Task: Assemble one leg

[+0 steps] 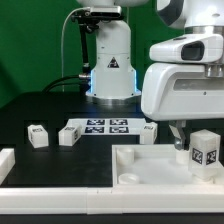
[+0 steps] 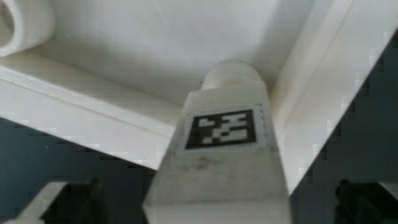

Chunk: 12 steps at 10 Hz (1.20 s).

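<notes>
The leg [image 1: 205, 152], a small white block with a black-and-white tag, stands upright at the right corner of the large white tray-like piece [image 1: 140, 162]. My gripper [image 1: 198, 143] hangs over it, one dark finger [image 1: 178, 136] showing beside the leg. In the wrist view the leg [image 2: 222, 140] rises between my fingers [image 2: 71, 200], with a dark gap on each side, so my gripper [image 2: 217, 205] looks open around it. Its far end sits in the round socket at the tray's corner.
Three more legs lie on the dark table: two at the exterior view's left [image 1: 37, 136] [image 1: 68, 134], one by the tray [image 1: 148, 133]. The marker board [image 1: 100, 127] lies between them. Another white part [image 1: 8, 162] sits at the lower left. The robot base [image 1: 110, 70] stands behind.
</notes>
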### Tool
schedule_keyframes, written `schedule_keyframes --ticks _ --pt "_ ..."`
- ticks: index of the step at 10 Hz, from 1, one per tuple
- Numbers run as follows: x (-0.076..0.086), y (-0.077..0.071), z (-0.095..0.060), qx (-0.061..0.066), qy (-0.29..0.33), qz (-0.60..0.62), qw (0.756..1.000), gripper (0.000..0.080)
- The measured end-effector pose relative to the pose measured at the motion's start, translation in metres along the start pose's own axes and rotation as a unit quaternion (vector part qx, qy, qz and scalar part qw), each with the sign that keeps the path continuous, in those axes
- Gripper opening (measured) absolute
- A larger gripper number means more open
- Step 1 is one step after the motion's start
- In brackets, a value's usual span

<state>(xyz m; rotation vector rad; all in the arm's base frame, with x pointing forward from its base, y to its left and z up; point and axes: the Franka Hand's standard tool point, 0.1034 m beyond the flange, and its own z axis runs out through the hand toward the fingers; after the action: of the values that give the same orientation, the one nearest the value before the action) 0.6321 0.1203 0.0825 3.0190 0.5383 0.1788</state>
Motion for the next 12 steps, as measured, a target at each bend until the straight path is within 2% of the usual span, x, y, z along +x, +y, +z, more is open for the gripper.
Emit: schedule_keyframes --ticks 1,2,3,4,6,8,10,12 --pt "0.0 0.0001 0.0 0.0 0.0 0.0 1.0 0.0549" --pt "0.0 0.0001 0.0 0.0 0.0 0.0 1.0 0.0549" --pt "0.0 -0.0002 0.0 0.001 0.0 0.007 1.0 0.0364" --pt "-0.0002 -0.0003 0.0003 0.0 0.0 0.024 1.0 0.029" --pt "-0.0002 -0.0009 0.0005 0.002 0.0 0.081 0.997 0.029" --pt "-0.0001 -0.001 0.0022 0.003 0.001 0.208 0.978 0.029" --pt "-0.0001 -0.0014 0.0031 0.0 0.001 0.35 0.937 0.029" --pt "-0.0012 0.0006 0.0037 -0.01 0.003 0.476 0.879 0.029"
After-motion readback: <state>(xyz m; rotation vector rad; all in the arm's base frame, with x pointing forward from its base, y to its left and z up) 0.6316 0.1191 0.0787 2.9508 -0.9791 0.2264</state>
